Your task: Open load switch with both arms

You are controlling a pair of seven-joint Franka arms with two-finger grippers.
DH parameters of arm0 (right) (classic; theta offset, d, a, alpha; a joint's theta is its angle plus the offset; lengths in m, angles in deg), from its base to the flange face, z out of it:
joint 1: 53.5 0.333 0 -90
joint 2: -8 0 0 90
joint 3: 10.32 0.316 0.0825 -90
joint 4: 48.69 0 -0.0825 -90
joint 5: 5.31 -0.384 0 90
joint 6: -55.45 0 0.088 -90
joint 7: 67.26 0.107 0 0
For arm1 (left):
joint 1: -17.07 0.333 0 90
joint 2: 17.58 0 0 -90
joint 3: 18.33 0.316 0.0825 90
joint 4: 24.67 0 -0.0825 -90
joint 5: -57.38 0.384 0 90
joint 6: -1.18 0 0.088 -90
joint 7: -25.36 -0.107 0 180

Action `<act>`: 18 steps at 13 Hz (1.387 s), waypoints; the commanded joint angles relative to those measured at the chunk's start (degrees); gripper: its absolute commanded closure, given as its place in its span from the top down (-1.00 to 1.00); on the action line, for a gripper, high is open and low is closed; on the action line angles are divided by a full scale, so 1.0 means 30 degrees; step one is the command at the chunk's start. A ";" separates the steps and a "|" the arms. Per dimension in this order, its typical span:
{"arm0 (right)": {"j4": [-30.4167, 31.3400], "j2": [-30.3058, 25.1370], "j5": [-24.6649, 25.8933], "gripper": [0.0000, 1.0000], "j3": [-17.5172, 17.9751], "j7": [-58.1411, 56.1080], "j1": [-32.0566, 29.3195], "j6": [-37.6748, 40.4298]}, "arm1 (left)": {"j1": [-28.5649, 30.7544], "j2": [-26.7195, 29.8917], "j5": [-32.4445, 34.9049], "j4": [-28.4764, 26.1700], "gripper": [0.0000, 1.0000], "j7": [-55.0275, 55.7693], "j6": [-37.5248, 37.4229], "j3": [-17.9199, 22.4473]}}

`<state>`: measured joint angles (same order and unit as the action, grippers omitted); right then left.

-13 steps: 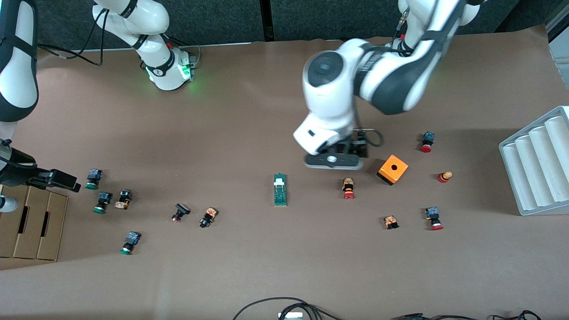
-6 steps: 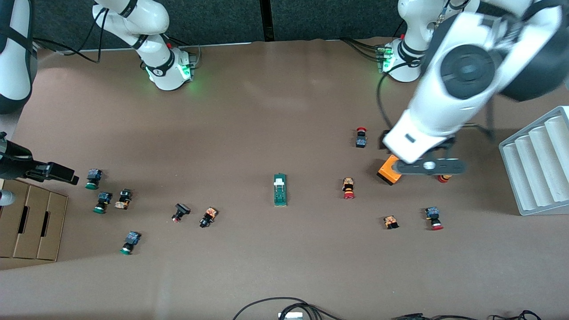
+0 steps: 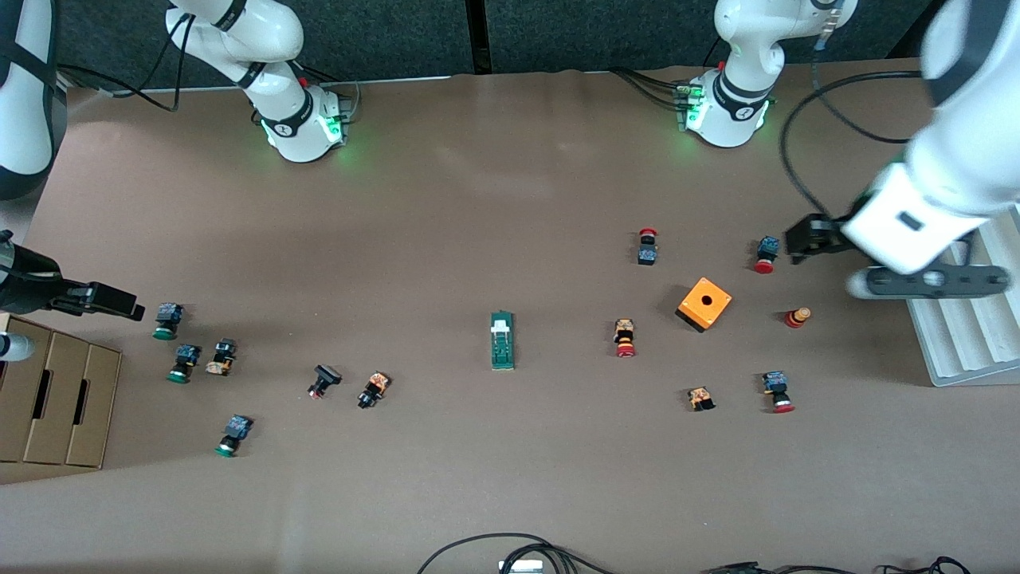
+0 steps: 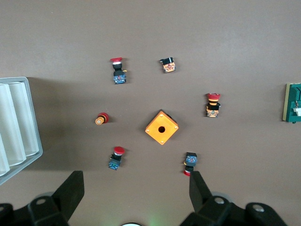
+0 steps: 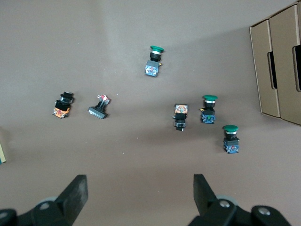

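Dark-green load switch sits untouched mid-table, both grippers spread wide and holding nothing.

You've got the switch lying flat with its white sliding piece at the end farther from the front camera, and nothing's touching it. From the switch, the orange cube box is out at about 3 o'clock in the front view, with red push buttons scattered around it. Your left gripper hangs up high over the table beside the white ribbed tray, fingers released. Your right gripper is parked over at 9 o'clock, above the cardboard box edge near the green push buttons, fingers apart too.
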<state>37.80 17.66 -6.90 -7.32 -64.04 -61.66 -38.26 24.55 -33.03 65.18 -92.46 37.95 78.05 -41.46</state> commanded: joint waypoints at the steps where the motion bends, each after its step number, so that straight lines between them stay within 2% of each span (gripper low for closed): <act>1: -0.0438 -0.0144 0.0063 1.00 0.0320 0.0247 -0.0239 0.0355 | -0.0729 0.3176 -0.1192 -0.4542 0.98 -0.0915 0.2750 0.2658; 2: -0.0817 -0.0085 0.0032 1.00 0.0350 0.0247 -0.0211 0.0442 | -0.1025 0.4144 -0.1747 -0.6040 0.98 -0.1613 0.3749 0.3714; 5: -0.0880 -0.0172 0.0177 1.00 0.0292 0.0130 -0.0152 0.0384 | -0.1609 0.5846 -0.2686 -0.8771 0.98 -0.3347 0.5248 0.5678; 6: -0.0880 -0.0173 0.0266 1.00 0.0291 0.0014 -0.0152 0.0384 | -0.2281 0.6201 -0.2749 -0.9476 0.98 -0.3464 0.5776 0.6905; 7: -0.0851 -0.0173 0.0237 1.00 0.0291 -0.0365 -0.0239 0.0384 | -0.2752 0.6465 -0.2749 -0.9860 0.98 -0.3930 0.6013 0.7585; 18: -0.0850 0.0032 0.0325 1.00 0.0233 -0.1042 -0.0182 0.0355 | -0.2815 0.6029 -0.2339 -0.9395 0.99 -0.2885 0.5753 0.7270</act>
<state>35.87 17.74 -6.90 -6.99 -66.89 -61.95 -38.20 16.47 -15.18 57.75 -120.87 27.06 95.31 -19.62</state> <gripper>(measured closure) 0.000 0.004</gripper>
